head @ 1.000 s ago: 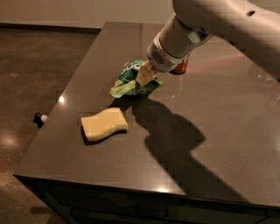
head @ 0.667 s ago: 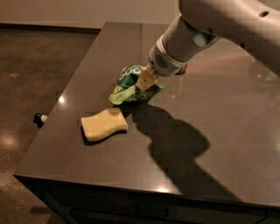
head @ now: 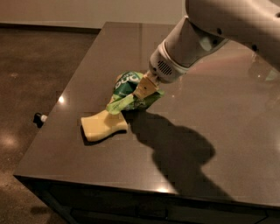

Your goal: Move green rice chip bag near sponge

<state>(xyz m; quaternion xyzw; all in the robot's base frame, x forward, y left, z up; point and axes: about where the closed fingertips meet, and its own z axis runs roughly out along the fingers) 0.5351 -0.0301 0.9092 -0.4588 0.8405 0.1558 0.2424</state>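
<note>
Bag [head: 129,94], crinkled and light green, with a dark green round logo in white letters turned up toward the camera. Sits left of the middle of the tabletop [head: 218,109], tilted, with its upper right end raised and its lower left corner pointing down at the sponge [head: 103,125]. Meets the sponge at that corner: touching or just overlapping its upper right end, hard to tell which.

Gripper [head: 144,89], tan, at the end of a thick white arm [head: 192,43] reaching in from the upper right. Comes down at a slant onto the bag's upper right part. Opening to let go of the bag there, with green foil bunched up on either side of the tan fingers [head: 142,86].

Sponge, a pale yellow soft block with a wavy outline, flat on the tabletop toward the near left edge. Smaller than the bag, wider at its near left end, narrower toward the bag.

Tabletop, dark brown and glossy, with small bright glints near the left edge and a pinkish sheen toward the far right. Carries a broad shadow [head: 179,153] of the arm, spreading from the bag toward the near right.

Floor [head: 35,65], dark and speckled, to the left of the tabletop. Seen against it, just beside the tabletop's left edge, a small dark object [head: 38,118] with a pale tip; too small to say what. Pale wall [head: 87,11] along the top.
</note>
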